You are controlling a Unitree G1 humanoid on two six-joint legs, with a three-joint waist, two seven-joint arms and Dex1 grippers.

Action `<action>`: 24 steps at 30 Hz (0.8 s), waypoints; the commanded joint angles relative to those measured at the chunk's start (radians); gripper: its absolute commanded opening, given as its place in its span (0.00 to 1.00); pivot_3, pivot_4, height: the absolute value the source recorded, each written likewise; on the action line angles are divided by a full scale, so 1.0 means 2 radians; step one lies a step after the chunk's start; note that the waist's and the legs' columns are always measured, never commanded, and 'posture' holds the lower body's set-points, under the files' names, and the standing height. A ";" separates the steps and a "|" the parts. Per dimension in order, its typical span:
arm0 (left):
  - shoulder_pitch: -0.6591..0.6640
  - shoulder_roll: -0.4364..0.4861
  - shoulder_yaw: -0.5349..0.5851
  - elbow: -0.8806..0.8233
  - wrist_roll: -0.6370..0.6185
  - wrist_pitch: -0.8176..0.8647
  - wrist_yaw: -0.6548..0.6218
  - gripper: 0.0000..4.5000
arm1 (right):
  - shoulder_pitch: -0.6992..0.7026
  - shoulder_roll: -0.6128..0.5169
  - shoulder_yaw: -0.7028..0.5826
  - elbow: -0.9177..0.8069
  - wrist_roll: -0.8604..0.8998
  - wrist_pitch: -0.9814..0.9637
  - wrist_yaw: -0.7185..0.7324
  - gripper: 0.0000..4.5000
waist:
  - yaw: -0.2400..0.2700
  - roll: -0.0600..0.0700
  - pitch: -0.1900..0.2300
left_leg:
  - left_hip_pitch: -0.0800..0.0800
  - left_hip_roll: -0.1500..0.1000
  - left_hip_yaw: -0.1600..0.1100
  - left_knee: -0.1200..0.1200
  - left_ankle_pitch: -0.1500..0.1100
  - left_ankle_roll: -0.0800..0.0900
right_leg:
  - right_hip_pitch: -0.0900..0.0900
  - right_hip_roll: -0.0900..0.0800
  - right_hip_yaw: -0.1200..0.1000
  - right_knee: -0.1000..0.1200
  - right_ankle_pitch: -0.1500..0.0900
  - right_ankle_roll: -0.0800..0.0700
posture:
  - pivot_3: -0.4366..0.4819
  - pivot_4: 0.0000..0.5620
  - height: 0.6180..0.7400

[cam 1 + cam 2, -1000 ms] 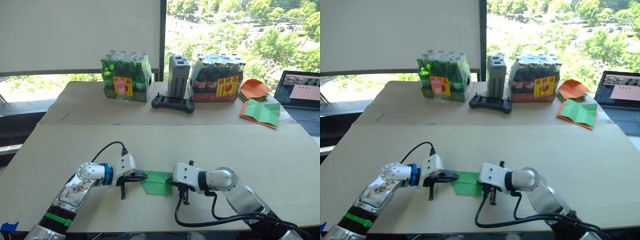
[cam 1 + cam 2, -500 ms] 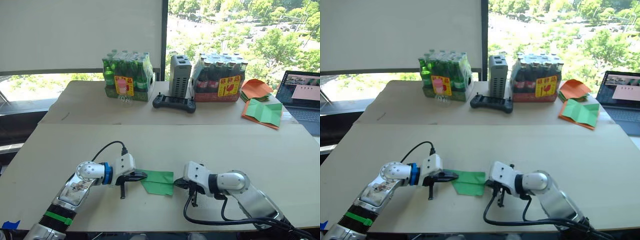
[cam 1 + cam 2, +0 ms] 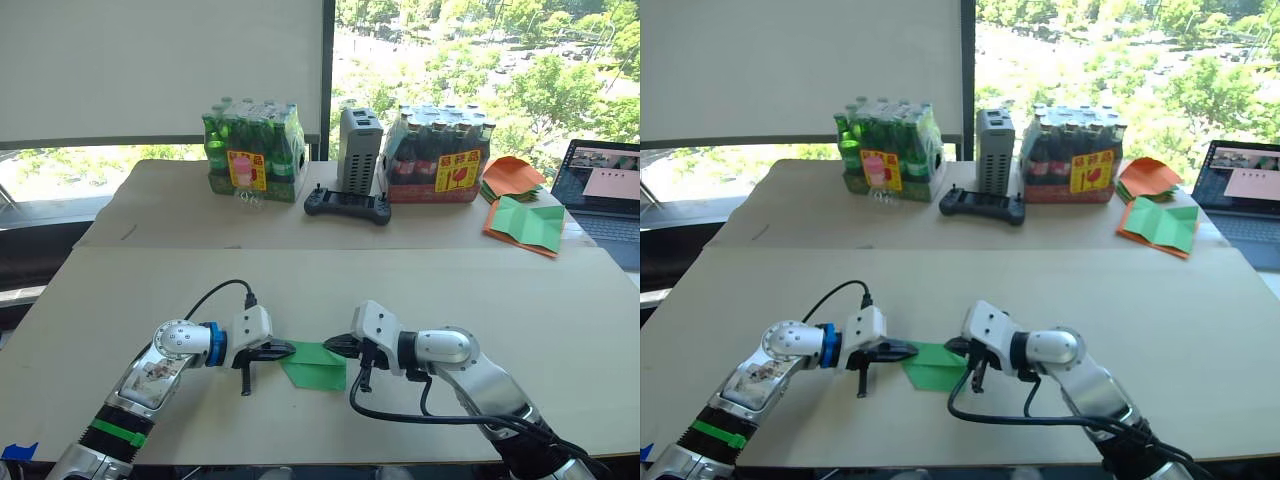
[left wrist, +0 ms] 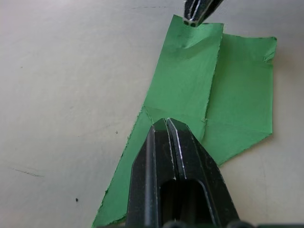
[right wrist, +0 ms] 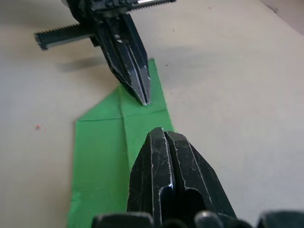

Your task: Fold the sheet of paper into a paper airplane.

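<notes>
From my head camera, the sheet of paper (image 3: pixel 313 366) lies flat on the near part of the surface (image 3: pixel 500 290), between my two arms. It is already partly folded: a pointed, wedge-like outline, not yet a dart with wings. My left gripper (image 3: pixel 282 350) meets its left edge and my right gripper (image 3: pixel 338 346) hovers over its far right corner.

From my left wrist, my fingers (image 4: pixel 166 142) are clenched together, tips pressed onto the paper where a narrow folded flap overlaps a wider layer. The creases run lengthwise, and the edges look slightly ragged.

From my right wrist, my fingers (image 5: pixel 161 156) are likewise closed, hovering over the green strip rather than touching it, I judge. A diagonal fold shows at the end by my left gripper.

I judge the task roughly midway: the nose folds are made, the wing folds remain.
</notes>
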 commanded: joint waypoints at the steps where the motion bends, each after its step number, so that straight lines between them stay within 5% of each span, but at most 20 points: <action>1: 0.014 0.007 -0.011 0.009 0.018 0.009 0.002 0.00 | 0.002 -0.007 0.022 0.020 -0.026 -0.017 0.000 0.01 | 0.000 0.000 0.000 | 0.000 0.000 0.000 0.000 0.000 0.000 | 0.000 0.000 0.000 0.000 0.000 0.000 | 0.48 0.27 0.49; 8: 0.014 0.008 -0.004 -0.005 0.012 0.014 0.005 0.00 | 0.019 -0.026 0.042 0.034 -0.046 0.000 0.006 0.01 | 0.000 0.000 0.000 | 0.000 0.000 0.000 0.000 0.000 0.000 | 0.000 0.000 0.000 0.000 0.000 0.000 | 0.48 0.27 0.49; 16: 0.001 -0.005 0.033 -0.104 -0.108 0.126 -0.018 0.00 | 0.018 -0.017 0.043 0.039 -0.045 0.010 -0.004 0.01 | -0.002 0.000 0.000 | 0.000 0.000 0.000 0.000 0.000 0.000 | 0.000 0.000 0.000 0.000 0.000 0.000 | 0.48 0.27 0.49; 24: -0.011 -0.019 -0.004 -0.047 -0.053 0.084 -0.008 0.00 | 0.015 -0.015 0.047 0.034 -0.045 0.018 -0.008 0.01 | -0.003 0.000 0.000 | 0.000 0.000 0.000 0.000 0.000 0.000 | 0.001 0.000 0.000 0.000 0.000 0.000 | 0.48 0.27 0.49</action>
